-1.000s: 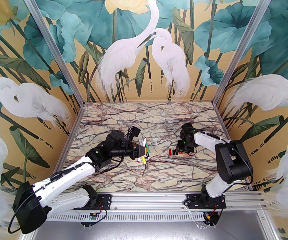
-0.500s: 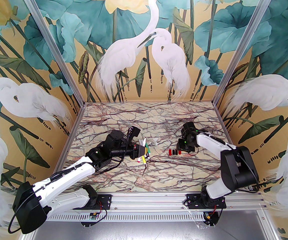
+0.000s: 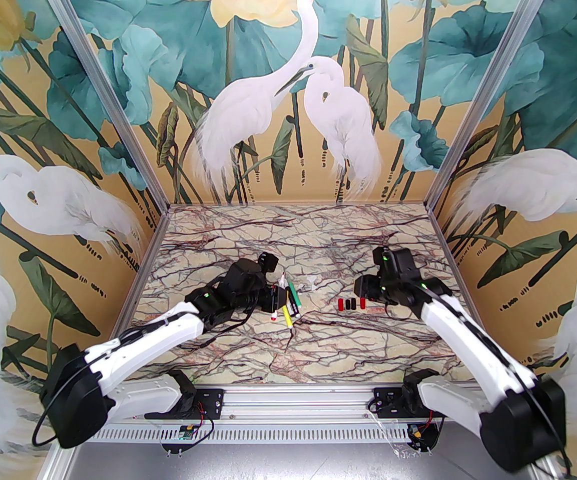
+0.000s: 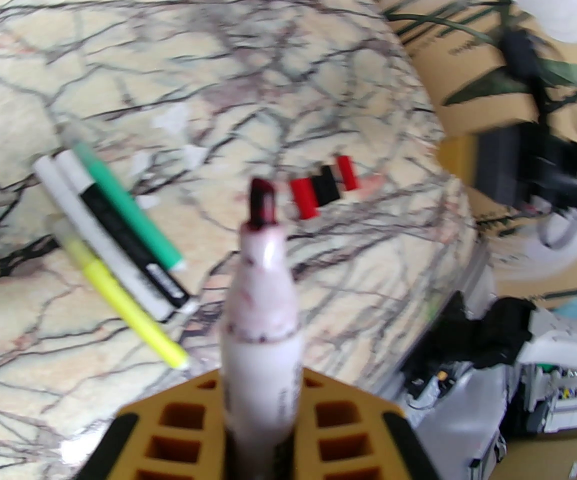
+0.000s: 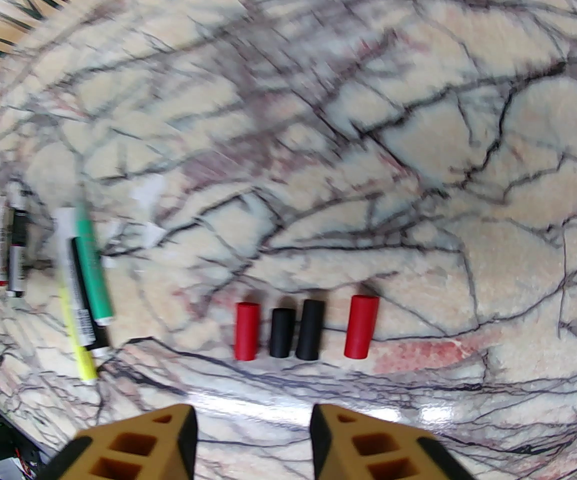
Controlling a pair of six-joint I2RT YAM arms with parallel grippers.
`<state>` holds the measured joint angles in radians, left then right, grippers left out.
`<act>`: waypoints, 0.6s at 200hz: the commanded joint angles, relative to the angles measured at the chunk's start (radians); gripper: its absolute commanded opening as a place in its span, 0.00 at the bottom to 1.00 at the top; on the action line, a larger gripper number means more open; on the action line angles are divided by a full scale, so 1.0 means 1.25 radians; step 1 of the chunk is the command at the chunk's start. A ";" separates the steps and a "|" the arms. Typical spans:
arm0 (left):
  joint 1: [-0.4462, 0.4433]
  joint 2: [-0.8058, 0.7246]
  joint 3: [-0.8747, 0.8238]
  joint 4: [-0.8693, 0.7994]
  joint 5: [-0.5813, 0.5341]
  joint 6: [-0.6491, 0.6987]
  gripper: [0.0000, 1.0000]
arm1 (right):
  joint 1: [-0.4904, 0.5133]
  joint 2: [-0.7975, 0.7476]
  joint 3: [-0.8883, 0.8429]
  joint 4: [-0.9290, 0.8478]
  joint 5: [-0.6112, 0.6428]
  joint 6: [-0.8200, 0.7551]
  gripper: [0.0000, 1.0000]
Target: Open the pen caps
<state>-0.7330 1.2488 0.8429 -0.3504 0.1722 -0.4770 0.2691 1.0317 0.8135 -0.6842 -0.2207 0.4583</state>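
White pen [image 4: 263, 288] clamped in left end effector [image 4: 260, 410]; right end effector [image 5: 253, 430] open near pen caps [image 5: 310, 329]; print [image 4: 284, 397] illegible.

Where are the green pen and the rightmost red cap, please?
green pen [image 5: 92, 268]: right wrist view, middle of its barrel.
rightmost red cap [image 5: 361, 326]: right wrist view, middle of its side.

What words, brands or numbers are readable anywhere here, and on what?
None can be read.
On the black-and-white pen: pale print near its end, too blurred.
On the uncapped white pen: faint marks on the barrel, too blurred.
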 commanded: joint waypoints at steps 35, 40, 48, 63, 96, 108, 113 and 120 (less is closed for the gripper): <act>0.014 0.108 0.073 -0.092 -0.161 0.019 0.05 | 0.010 -0.123 -0.016 0.026 -0.143 0.021 0.87; 0.016 0.119 0.080 -0.100 -0.172 0.019 0.05 | 0.013 -0.133 -0.018 0.029 -0.144 0.026 0.90; 0.024 0.137 0.090 -0.110 -0.188 0.019 0.05 | 0.020 -0.147 -0.020 0.031 -0.138 0.032 0.94; 0.040 0.168 0.104 -0.121 -0.204 0.014 0.04 | 0.033 -0.173 -0.022 0.031 -0.122 0.042 1.00; 0.054 0.247 0.146 -0.158 -0.287 0.043 0.04 | 0.067 -0.190 -0.017 0.037 -0.115 0.049 0.99; 0.056 0.278 0.158 -0.168 -0.331 0.051 0.04 | 0.079 -0.187 -0.014 0.039 -0.109 0.052 0.99; 0.055 0.290 0.162 -0.172 -0.346 0.052 0.04 | 0.084 -0.187 -0.012 0.041 -0.105 0.051 0.99; 0.058 0.306 0.167 -0.176 -0.364 0.054 0.04 | 0.090 -0.186 -0.010 0.040 -0.099 0.052 0.99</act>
<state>-0.6674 1.5703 1.0138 -0.5064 -0.1452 -0.4465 0.3565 0.7990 0.7990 -0.6537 -0.3603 0.5045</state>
